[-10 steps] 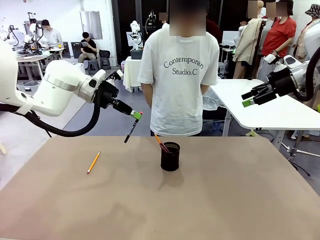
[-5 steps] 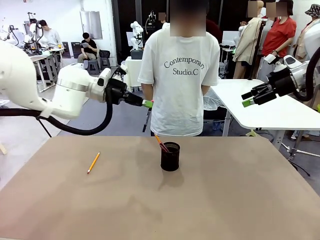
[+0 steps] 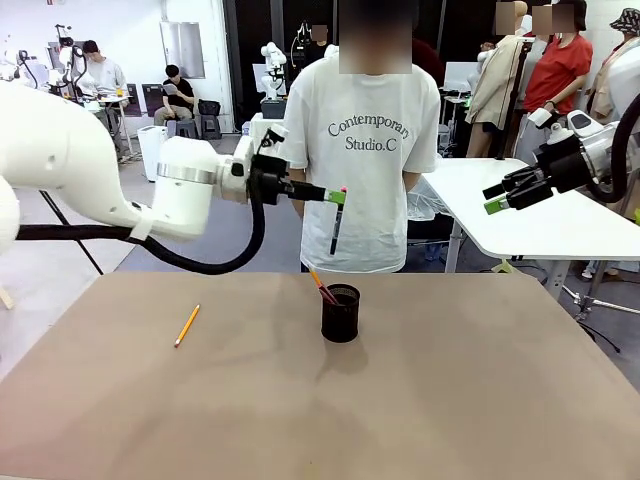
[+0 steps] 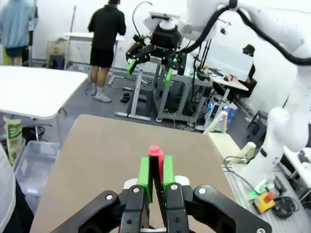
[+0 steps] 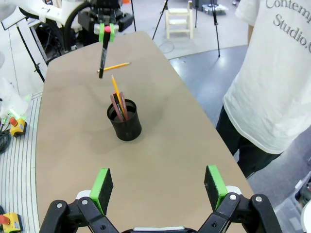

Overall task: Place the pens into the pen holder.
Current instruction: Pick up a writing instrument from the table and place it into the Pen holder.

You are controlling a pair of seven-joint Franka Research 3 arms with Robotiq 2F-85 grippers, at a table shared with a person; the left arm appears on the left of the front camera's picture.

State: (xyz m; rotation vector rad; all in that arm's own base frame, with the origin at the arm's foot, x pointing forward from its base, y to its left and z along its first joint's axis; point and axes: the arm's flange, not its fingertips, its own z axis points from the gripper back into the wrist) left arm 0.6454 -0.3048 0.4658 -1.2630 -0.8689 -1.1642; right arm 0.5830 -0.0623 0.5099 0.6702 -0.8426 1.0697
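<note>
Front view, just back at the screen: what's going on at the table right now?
The left gripper is shut on a dark pen with a red top, which hangs upright in the air near the black wire-mesh pen holder, not in it. The holder already contains an orange-yellow pencil and a reddish-brown pen. A loose orange-yellow pencil lies on the brown table, left of the holder. The right gripper is open, raised off to the side.

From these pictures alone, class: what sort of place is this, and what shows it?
Most likely a robotics lab: a white robot arm, its left claw gripping a dark pen over the table, an emergency-stop box, and white worktables behind.
</note>
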